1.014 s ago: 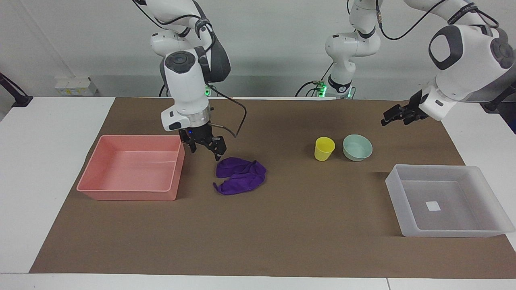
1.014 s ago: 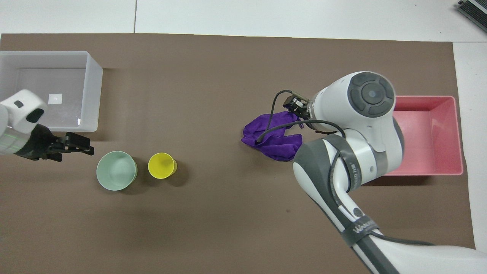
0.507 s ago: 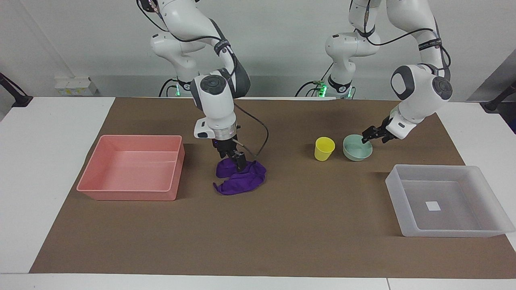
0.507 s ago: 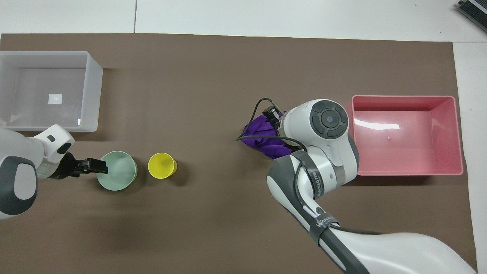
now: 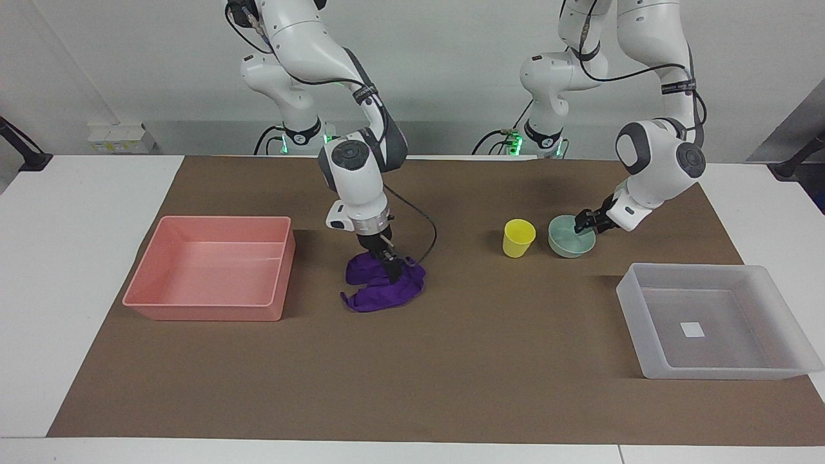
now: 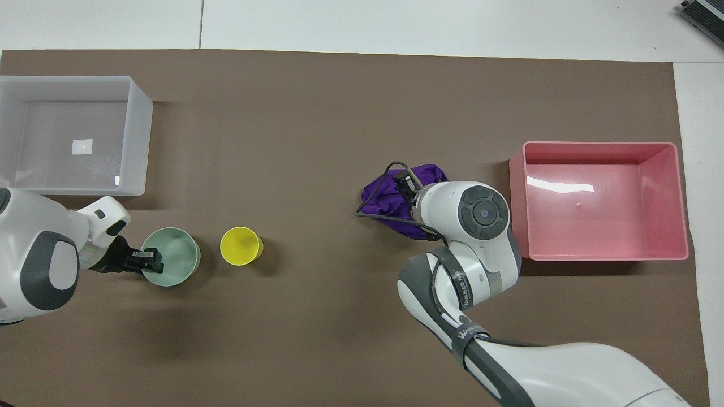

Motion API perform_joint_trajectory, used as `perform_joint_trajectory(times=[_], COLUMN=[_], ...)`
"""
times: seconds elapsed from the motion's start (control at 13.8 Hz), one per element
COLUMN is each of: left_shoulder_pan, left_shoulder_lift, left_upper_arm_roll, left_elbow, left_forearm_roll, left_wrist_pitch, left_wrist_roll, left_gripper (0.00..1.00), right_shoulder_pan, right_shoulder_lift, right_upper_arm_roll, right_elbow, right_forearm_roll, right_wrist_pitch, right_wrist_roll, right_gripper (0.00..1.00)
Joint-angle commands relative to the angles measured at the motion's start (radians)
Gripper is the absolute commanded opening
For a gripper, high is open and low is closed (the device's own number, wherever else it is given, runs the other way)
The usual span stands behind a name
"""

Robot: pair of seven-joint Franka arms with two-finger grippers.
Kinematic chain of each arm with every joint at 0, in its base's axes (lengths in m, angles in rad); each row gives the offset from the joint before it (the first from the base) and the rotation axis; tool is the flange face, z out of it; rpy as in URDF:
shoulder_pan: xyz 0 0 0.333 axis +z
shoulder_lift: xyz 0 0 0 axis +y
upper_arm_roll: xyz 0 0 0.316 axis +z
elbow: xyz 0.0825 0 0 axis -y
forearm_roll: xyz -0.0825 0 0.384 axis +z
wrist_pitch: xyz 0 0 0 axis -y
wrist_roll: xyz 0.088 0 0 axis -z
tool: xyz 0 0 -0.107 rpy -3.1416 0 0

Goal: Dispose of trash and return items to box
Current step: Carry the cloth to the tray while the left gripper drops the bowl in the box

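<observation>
While the right gripper [image 5: 391,268] presses into the rag [image 5: 381,285] beside the pink tray [image 5: 209,308], finger gap unreadable, the left gripper [image 5: 585,223] straddles the bowl [image 5: 567,241] rim by the cup [image 5: 518,237]; both grasps are forming. Next: close, lift, carry to tray and box [image 5: 709,370].

Robotics laboratory. Evidence: two white robot arms [image 5: 351,161] bolted at one edge of a white table [image 5: 71,212], green status lights at their bases, loose cabling along them; a brown mat [image 5: 412,361] over the table; bare grey wall above the table with a wall socket box [image 5: 119,137]
</observation>
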Motion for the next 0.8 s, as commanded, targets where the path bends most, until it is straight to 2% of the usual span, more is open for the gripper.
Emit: perform_joint_trajectory(times=[0.0,0.07,0.14,0.36,0.58,0.65,0.72], left_shoulder_pan=[0.012,0.017,0.023,0.046,0.098,0.125,0.150], left_shoulder_lift=[0.032,0.034,0.037,0.032,0.038,0.072,0.121], left_upper_arm_roll=[-0.002,-0.002,-0.001,-0.001,-0.001,-0.001,-0.001], left_elbow=[0.099,0.133,0.162,0.237,0.466,0.563,0.667], left_forearm_roll=[-0.021,-0.021,-0.021,-0.021,-0.019,-0.019,-0.018], left_wrist_pitch=[-0.107,-0.146,-0.182,-0.276,-0.490,-0.514,-0.529], left_wrist_roll=[0.009,0.009,0.011,0.009,0.014,0.012,0.012], left_gripper=[0.00,0.00,0.00,0.00,0.00,0.00,0.00], right_shoulder_pan=[-0.005,-0.015,-0.018,-0.021,-0.019,-0.019,-0.016], right_shoulder_lift=[0.054,0.074,0.085,0.087,0.087,0.087,0.085], right_upper_arm_roll=[0.004,0.004,0.004,0.002,0.002,0.002,0.002], right_elbow=[-0.022,-0.014,-0.001,0.003,-0.002,0.000,0.000], right_forearm_roll=[0.014,0.014,0.014,0.013,0.013,0.013,0.013], right_wrist_pitch=[0.198,0.270,0.290,0.290,0.290,0.289,0.287], right_wrist_roll=[0.058,0.053,0.050,0.048,0.042,0.044,0.041], right_gripper=[1.00,1.00,1.00,1.00,1.00,1.00,0.86])
